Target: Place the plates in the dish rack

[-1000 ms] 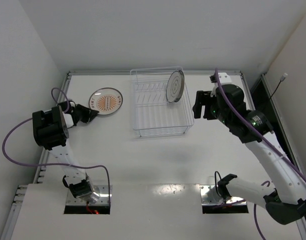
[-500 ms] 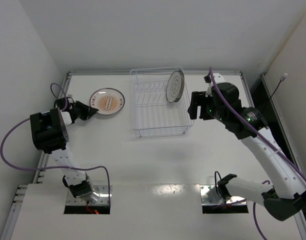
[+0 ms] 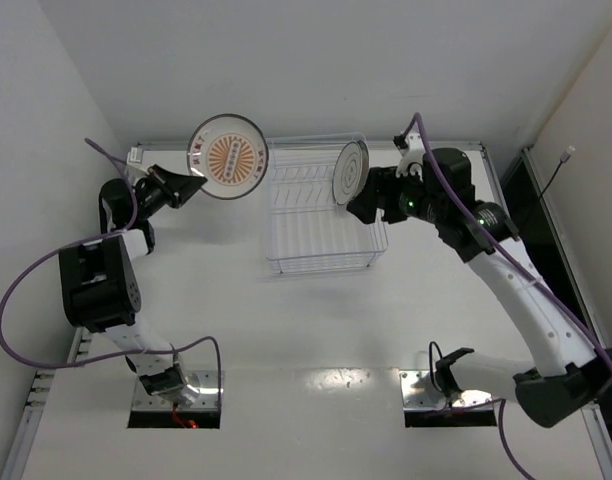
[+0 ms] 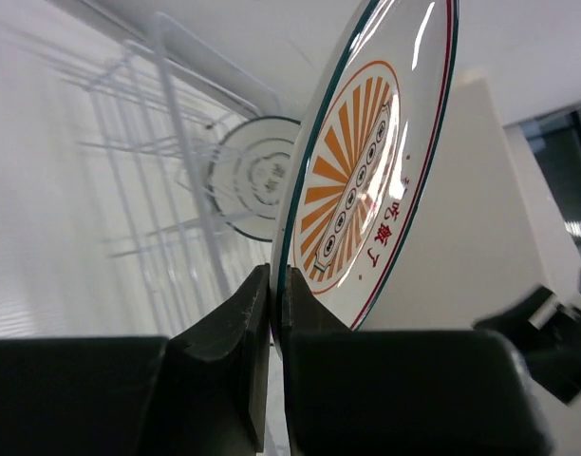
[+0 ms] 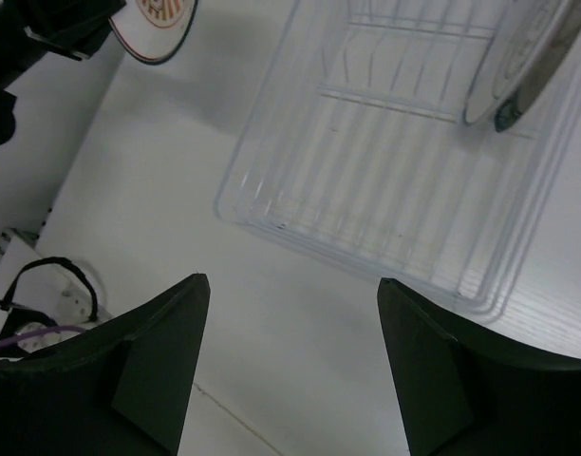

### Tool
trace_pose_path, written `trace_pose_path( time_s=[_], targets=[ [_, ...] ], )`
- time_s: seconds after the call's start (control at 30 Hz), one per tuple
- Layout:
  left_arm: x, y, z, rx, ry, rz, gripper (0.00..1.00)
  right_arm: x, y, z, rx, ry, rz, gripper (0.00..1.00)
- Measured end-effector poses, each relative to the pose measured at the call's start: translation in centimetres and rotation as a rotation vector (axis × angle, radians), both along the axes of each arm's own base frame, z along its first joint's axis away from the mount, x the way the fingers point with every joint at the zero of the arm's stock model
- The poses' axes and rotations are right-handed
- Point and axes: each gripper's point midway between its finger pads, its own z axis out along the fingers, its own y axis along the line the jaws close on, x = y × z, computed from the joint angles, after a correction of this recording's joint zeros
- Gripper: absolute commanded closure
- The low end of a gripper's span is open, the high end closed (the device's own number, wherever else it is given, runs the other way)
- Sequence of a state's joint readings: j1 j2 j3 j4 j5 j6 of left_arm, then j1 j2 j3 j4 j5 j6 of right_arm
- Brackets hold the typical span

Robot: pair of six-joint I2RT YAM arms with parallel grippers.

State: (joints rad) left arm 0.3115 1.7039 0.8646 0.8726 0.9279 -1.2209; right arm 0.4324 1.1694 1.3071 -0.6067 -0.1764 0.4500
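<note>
Left fingers [image 4: 224,366], closed on the lower rim of the orange sunburst plate [image 4: 366,180]. The rim is pinched edge-on between the two tips, and the rest of the disc rises beyond them, tilted to the right. In the top view this plate [image 3: 228,157] is held in the air above the table [image 3: 236,290], just left of the far-left corner of the dish rack [image 3: 321,225]. A green-rimmed plate [image 3: 350,172] stands upright among the rack's tines at its far right. Right fingers [image 5: 148,370], spread apart and holding nothing, hang above the rack's right side.
</note>
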Motion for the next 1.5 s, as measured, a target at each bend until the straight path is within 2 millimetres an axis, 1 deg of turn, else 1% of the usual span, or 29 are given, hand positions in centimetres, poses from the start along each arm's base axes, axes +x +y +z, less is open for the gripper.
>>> trace_pose_path(
  time_s=[0.1,0.17,0.27,0.33,0.4,0.43,0.47,0.5,0.53,0.57,0.6,0.63,0.67,0.7,0.73,0.83,0.93,1.0,1.03,1.1,1.17,1.23,1.27,1.33,1.4,1.5],
  targets=[
    [-0.7,-1.7,1.5,-0.032,-0.051,-0.069,1.00,2.1,1.8,-0.3,0.074,0.005,0.067,0.32],
    [-1.0,-3.3,2.0,-0.052,-0.070,-0.117,1.00,3.6,2.9,-0.8,0.119,0.014,0.103,0.32],
    [-2.0,-7.1,2.3,-0.071,-0.076,-0.225,1.00,5.9,4.6,-2.1,0.181,0.033,0.155,0.32],
    [-2.9,-9.7,2.4,-0.072,-0.078,-0.301,1.00,7.3,5.6,-3.4,0.211,0.059,0.178,0.32],
    [-4.0,-12.1,2.4,-0.071,-0.078,-0.375,1.00,8.3,6.4,-4.5,0.232,0.082,0.192,0.32],
    [-4.3,-12.9,2.4,-0.072,-0.076,-0.397,1.00,8.7,6.6,-4.7,0.240,0.083,0.193,0.32],
    [-4.8,-13.7,2.4,-0.072,-0.075,-0.423,1.00,9.2,6.8,-5.4,0.239,0.099,0.189,0.32],
    [-5.1,-14.2,2.4,-0.071,-0.076,-0.442,1.00,9.4,6.8,-5.7,0.240,0.106,0.185,0.34],
    [-5.4,-14.8,2.3,-0.068,-0.077,-0.461,1.00,9.8,6.8,-5.6,0.242,0.107,0.181,0.39],
    [-5.6,-15.1,2.2,-0.065,-0.075,-0.470,1.00,10.1,6.8,-5.5,0.245,0.105,0.178,0.47],
    [-5.7,-15.4,2.0,-0.060,-0.072,-0.478,1.00,10.4,6.9,-5.2,0.249,0.095,0.176,0.64],
    [-5.7,-15.6,1.9,-0.054,-0.067,-0.484,1.00,10.7,6.9,-4.9,0.251,0.085,0.174,0.69],
    [-5.7,-15.8,1.7,-0.050,-0.060,-0.486,1.00,10.8,6.9,-4.6,0.256,0.079,0.173,0.70],
    [-5.7,-16.0,1.5,-0.046,-0.053,-0.489,1.00,10.9,6.9,-4.3,0.259,0.070,0.174,0.70],
    [-5.8,-16.1,1.4,-0.043,-0.049,-0.495,1.00,11.0,7.0,-4.2,0.261,0.064,0.174,0.66],
    [-5.7,-16.2,1.1,-0.031,-0.045,-0.499,1.00,11.1,6.6,-4.2,0.253,0.058,0.150,0.59],
    [-5.6,-16.2,0.8,-0.018,-0.037,-0.499,1.00,10.5,5.0,-3.4,0.241,0.034,0.094,0.52],
    [-5.5,-16.2,0.7,-0.009,-0.039,-0.501,1.00,9.9,3.3,-1.8,0.233,-0.005,0.046,0.46],
    [-5.5,-16.2,0.6,-0.005,-0.041,-0.501,1.00,9.5,2.5,-0.5,0.236,-0.035,0.027,0.46],
    [-5.3,-16.2,0.4,0.003,-0.039,-0.492,1.00,8.6,1.5,2.4,0.254,-0.109,0.016,0.45],
    [-5.2,-16.2,0.1,0.004,-0.021,-0.487,1.00,7.4,1.2,5.2,0.278,-0.180,0.035,0.45],
    [-5.2,-16.2,0.0,0.007,-0.023,-0.487,1.00,6.9,1.5,6.4,0.293,-0.212,0.062,0.45],
    [-5.2,-16.2,0.0,0.009,-0.024,-0.487,1.00,6.9,1.7,6.5,0.298,-0.215,0.077,0.45],
    [-5.2,-16.2,-0.1,0.012,-0.026,-0.486,1.00,7.3,2.3,5.2,0.295,-0.179,0.088,0.45],
    [-5.2,-16.3,-0.1,0.013,-0.026,-0.487,1.00,8.1,3.0,2.8,0.288,-0.122,0.095,0.45],
    [-5.2,-16.3,-0.1,0.013,-0.025,-0.486,1.00,8.6,3.7,-2.0,0.267,-0.005,0.095,0.45]
  ],
)
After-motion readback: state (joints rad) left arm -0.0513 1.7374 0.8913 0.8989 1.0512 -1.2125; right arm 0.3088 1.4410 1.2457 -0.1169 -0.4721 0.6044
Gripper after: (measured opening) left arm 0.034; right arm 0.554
